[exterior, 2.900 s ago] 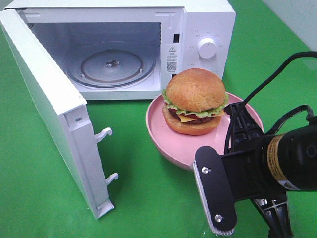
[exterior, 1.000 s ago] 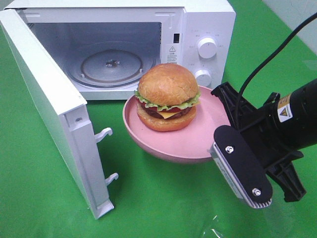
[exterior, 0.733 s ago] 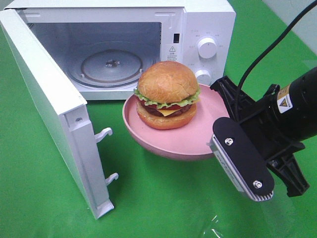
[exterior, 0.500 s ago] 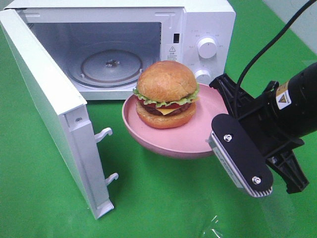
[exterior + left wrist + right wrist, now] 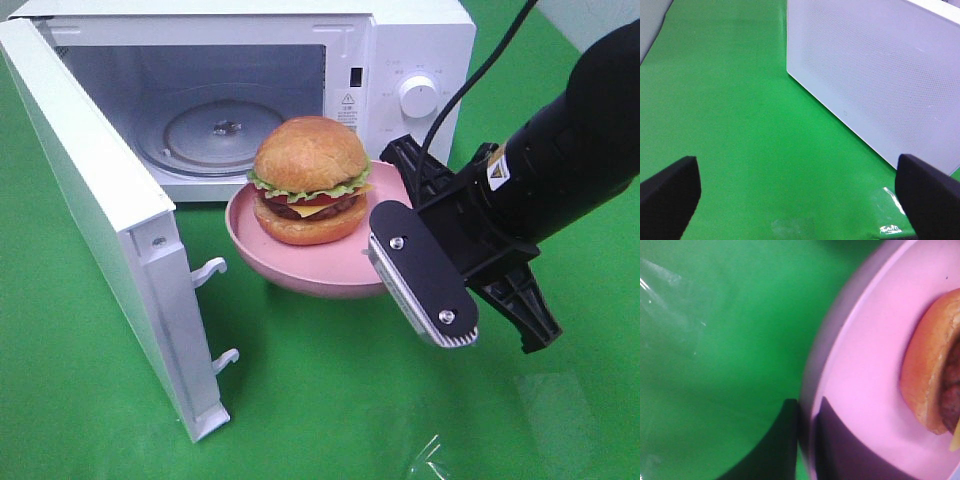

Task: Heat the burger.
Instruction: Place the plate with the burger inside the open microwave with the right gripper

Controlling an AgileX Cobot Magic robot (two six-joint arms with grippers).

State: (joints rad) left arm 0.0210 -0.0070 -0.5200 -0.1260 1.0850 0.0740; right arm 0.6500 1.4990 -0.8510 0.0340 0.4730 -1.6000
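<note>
While my right gripper [image 5: 395, 205] is clamping tight on the rim of the pink plate [image 5: 300, 272], the burger [image 5: 310, 180] is sitting upright on that plate, just in front of the microwave [image 5: 410, 40], whose door [image 5: 100, 220] is standing wide open on the left. My left gripper [image 5: 799, 200] is hanging empty with its jaws spread wide over the green surface [image 5: 740, 125], near a white panel [image 5: 880, 75].

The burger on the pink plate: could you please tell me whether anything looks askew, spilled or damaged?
Nothing stands out. The tall layered burger stands upright on the round pink plate, nothing spilled; the right gripper clamps the plate's rim. Only a wrinkled clear film lies on the green cloth.
</note>
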